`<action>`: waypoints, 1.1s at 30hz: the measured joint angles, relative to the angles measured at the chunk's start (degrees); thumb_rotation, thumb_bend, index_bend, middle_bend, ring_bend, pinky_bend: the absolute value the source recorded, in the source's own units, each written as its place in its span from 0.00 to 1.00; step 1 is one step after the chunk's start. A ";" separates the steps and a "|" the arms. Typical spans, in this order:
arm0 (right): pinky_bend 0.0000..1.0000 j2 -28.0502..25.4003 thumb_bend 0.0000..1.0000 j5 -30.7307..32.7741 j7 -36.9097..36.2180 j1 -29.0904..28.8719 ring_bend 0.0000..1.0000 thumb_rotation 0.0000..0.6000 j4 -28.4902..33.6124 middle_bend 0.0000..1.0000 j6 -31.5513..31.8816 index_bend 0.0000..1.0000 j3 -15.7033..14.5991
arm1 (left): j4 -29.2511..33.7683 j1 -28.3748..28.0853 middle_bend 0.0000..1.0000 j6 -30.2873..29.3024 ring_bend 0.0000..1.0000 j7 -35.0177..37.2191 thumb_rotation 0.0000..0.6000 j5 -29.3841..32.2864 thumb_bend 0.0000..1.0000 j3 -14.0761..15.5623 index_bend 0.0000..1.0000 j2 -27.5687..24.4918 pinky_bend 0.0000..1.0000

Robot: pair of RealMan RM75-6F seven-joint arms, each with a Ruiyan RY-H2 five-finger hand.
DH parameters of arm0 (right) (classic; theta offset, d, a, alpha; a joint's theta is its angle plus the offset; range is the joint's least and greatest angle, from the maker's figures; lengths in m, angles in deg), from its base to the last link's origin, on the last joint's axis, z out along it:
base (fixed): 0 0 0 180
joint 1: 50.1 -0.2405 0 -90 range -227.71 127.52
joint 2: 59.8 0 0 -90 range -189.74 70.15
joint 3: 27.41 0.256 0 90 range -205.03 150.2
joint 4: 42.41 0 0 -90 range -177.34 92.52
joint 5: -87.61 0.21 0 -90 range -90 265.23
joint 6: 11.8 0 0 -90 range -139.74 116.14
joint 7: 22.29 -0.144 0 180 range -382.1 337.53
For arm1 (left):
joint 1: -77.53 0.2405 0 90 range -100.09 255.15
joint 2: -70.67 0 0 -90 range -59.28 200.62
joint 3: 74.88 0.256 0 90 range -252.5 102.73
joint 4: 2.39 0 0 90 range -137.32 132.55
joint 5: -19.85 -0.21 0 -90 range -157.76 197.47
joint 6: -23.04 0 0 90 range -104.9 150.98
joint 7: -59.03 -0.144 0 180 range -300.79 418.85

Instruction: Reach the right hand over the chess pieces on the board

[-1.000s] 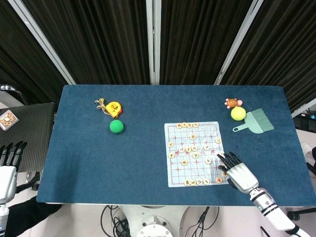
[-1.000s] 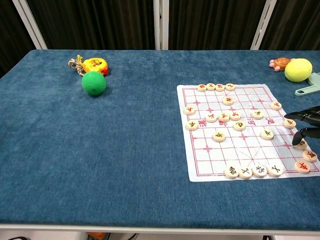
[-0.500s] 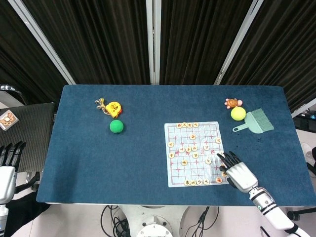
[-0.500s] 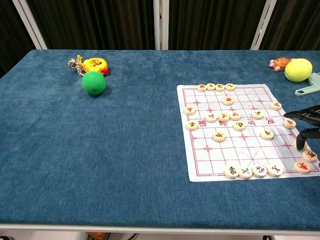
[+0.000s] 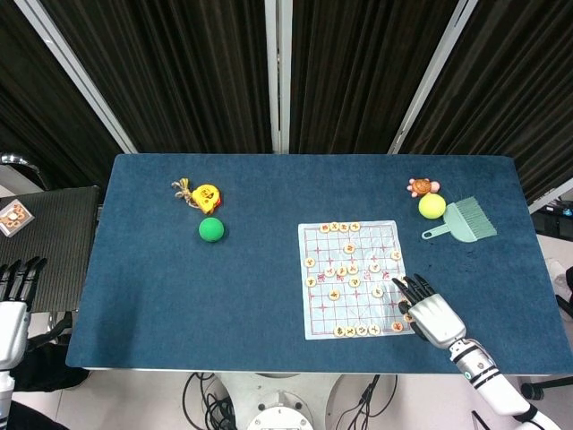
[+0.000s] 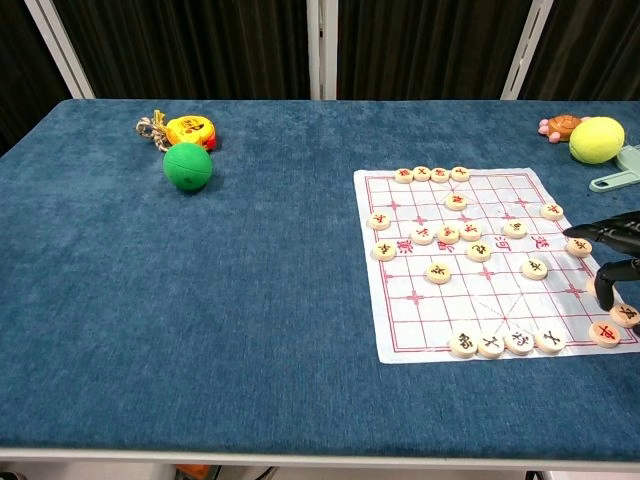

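The paper chess board lies right of the table's middle, with several round wooden pieces scattered on it. My right hand hovers at the board's near right corner. Its dark fingers are spread over the right-edge pieces, and nothing is held in them. The thumb hangs just above one piece. My left hand stays off the table at the far left, fingers straight and apart, empty.
A green ball and a yellow toy lie at the far left. A yellow ball, a small turtle toy and a green brush sit far right of the board.
My right hand has shifted only a little, sinking slightly with its fingers still spread over the board's right side. The left hand has hardly moved.
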 measured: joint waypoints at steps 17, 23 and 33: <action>0.00 -1.20 0.29 -1.34 -1.01 -0.63 0.00 1.00 3.32 0.00 4.20 0.57 1.39 | -0.30 0.57 0.06 -0.93 0.00 1.17 1.00 -0.24 0.12 0.00 0.07 -0.13 0.00; 0.00 -1.02 0.29 -1.47 0.80 -2.57 0.00 1.00 5.92 0.00 2.85 0.57 2.47 | -0.47 0.68 0.06 -1.06 0.00 1.55 1.00 -0.32 0.12 -0.01 0.07 -0.29 0.00; 0.00 2.54 0.29 -1.39 6.07 -5.91 0.00 1.00 9.19 0.00 -1.24 0.57 3.74 | -1.37 0.84 0.06 -0.98 0.00 3.05 1.00 -0.21 0.12 0.04 0.07 -0.34 0.00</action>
